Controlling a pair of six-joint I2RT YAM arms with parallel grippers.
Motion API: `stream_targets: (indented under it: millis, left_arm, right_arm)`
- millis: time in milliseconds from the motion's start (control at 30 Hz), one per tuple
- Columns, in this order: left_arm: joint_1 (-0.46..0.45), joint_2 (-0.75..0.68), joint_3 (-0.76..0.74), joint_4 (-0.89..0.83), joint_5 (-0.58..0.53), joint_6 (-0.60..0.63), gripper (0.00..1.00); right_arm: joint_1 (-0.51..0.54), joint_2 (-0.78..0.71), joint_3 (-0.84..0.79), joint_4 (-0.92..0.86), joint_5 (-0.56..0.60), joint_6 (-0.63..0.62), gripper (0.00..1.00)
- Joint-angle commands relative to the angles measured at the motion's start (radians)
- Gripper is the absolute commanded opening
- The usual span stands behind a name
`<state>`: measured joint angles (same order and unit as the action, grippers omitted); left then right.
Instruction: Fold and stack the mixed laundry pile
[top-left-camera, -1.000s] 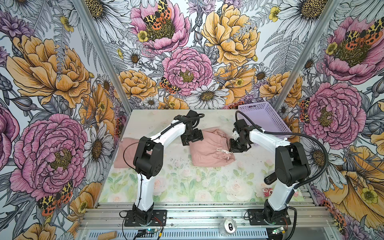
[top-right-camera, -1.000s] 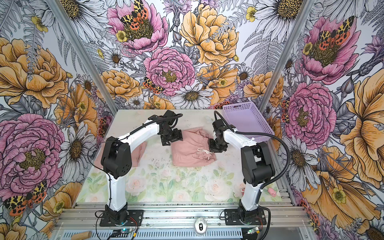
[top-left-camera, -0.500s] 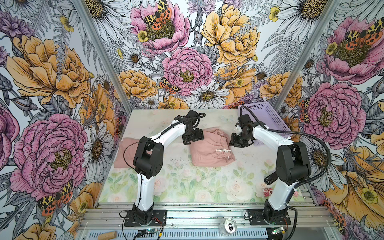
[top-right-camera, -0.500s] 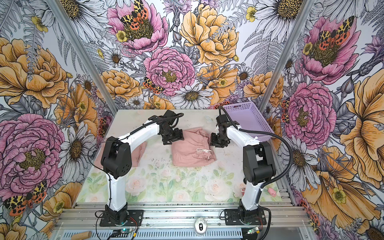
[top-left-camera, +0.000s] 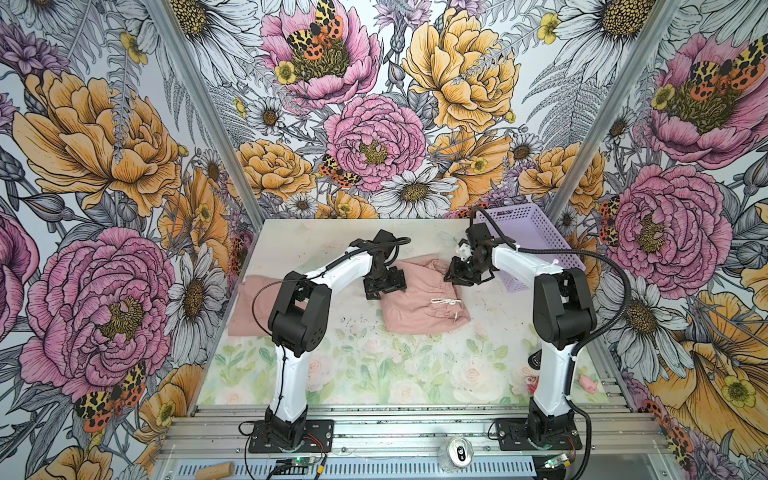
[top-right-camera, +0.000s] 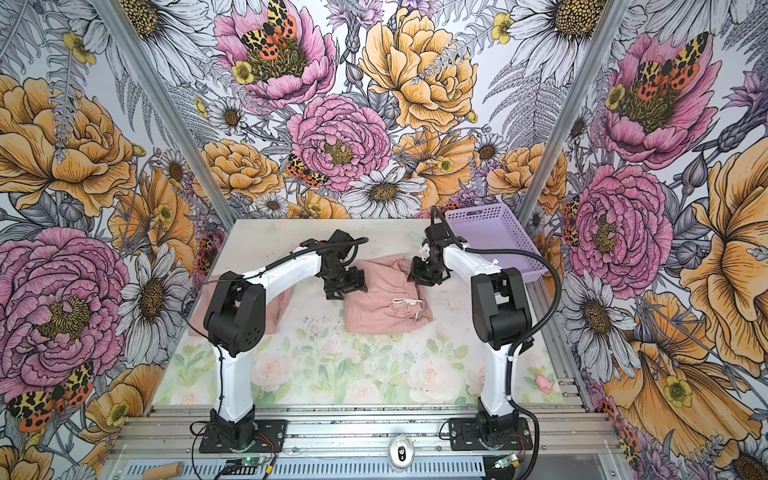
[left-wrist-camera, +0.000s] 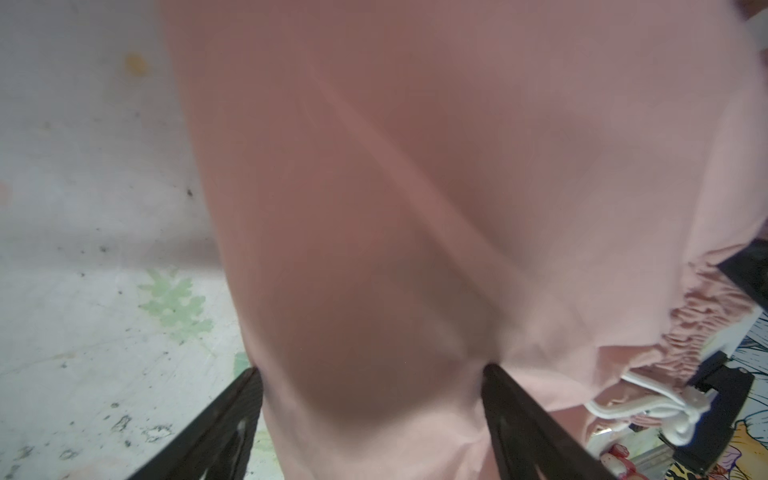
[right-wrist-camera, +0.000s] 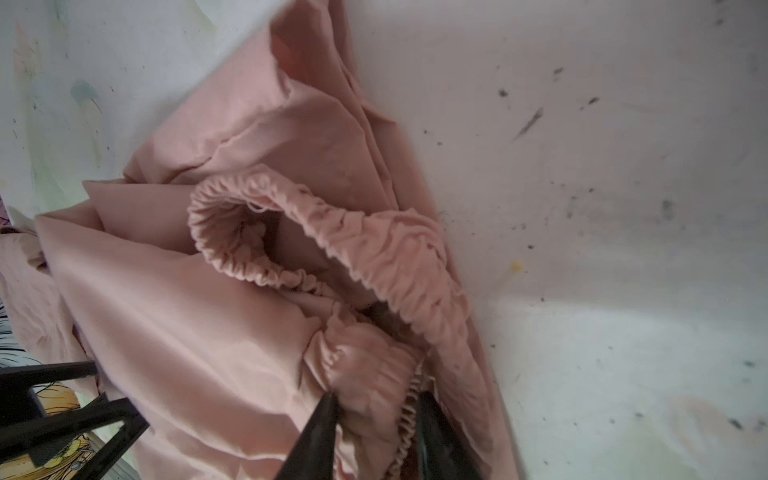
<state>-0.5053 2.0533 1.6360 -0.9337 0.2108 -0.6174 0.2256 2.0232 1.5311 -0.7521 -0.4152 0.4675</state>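
**Two white-and-black robot arms work the far edge of a pair of soft dusty-pink shorts** (top-left-camera: 419, 307) bundled at the middle of the pale floral-printed table (top-left-camera: 316, 241). The left gripper (top-left-camera: 384, 286) sits on the bundle's far-left corner. In the left wrist view its jaws are spread wide with pink cloth bulging between them, straddled rather than clearly pinched. The right gripper (top-left-camera: 457, 274) meets the far-right corner, where the right wrist view shows its narrow-set jaws nipped on the gathered waistband (right-wrist-camera: 374, 245).

From both grippers the shorts lie toward the front of the table. The bundle's longer side appears to run far to near, with the waistband and its white drawstring (top-left-camera: 446, 301) down the side facing the right arm. That puts the right arm nearer the waistband and the left arm nearer the plain cloth side. Any coming fold or pull looks likely to carry the far edge toward the front.

Counted: two pink garments are in view. One is the shorts. The other is a folded dusty-pink garment (top-left-camera: 249, 305) lying flat at the table's left edge, partly behind the left arm and well apart from the shorts. There is one lavender perforated plastic basket (top-left-camera: 536, 241) at the far right corner, with no cloth showing inside it. There are two arms and two grippers.
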Motion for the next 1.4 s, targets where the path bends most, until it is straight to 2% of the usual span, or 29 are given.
stream_targets:
  millis: [0, 33, 133, 167, 467, 767, 967, 1367]
  left_arm:
    - [0.002, -0.004, -0.017, 0.033, 0.016, 0.012, 0.85]
    - [0.004, -0.008, -0.02, 0.034, 0.015, 0.012, 0.85]
    - [0.006, -0.022, -0.027, 0.036, 0.009, 0.009, 0.84]
    - [0.009, -0.03, -0.031, 0.035, 0.007, 0.008, 0.84]
    - [0.054, -0.119, -0.088, 0.036, -0.013, -0.001, 0.84]
    - [0.094, -0.169, -0.104, 0.033, -0.014, 0.004, 0.85]
    - [0.092, -0.15, -0.095, 0.035, -0.004, 0.009, 0.84]
    - [0.069, -0.042, -0.04, 0.033, -0.01, 0.041, 0.85]
  right_arm:
    - [0.009, -0.001, 0.018, 0.067, -0.049, 0.027, 0.27]
    - [0.009, -0.01, 0.01, 0.092, -0.068, 0.037, 0.23]
    - [0.01, -0.03, 0.0, 0.137, -0.12, 0.059, 0.02]
    - [0.012, -0.038, -0.002, 0.144, -0.134, 0.065, 0.0]
    - [0.019, -0.157, -0.019, 0.149, -0.217, 0.011, 0.0]
    - [0.007, -0.147, 0.049, 0.14, -0.269, -0.081, 0.0]
    - [-0.059, -0.058, 0.06, 0.127, -0.218, -0.112, 0.0]
    - [-0.088, 0.051, 0.087, 0.119, -0.055, -0.159, 0.0]
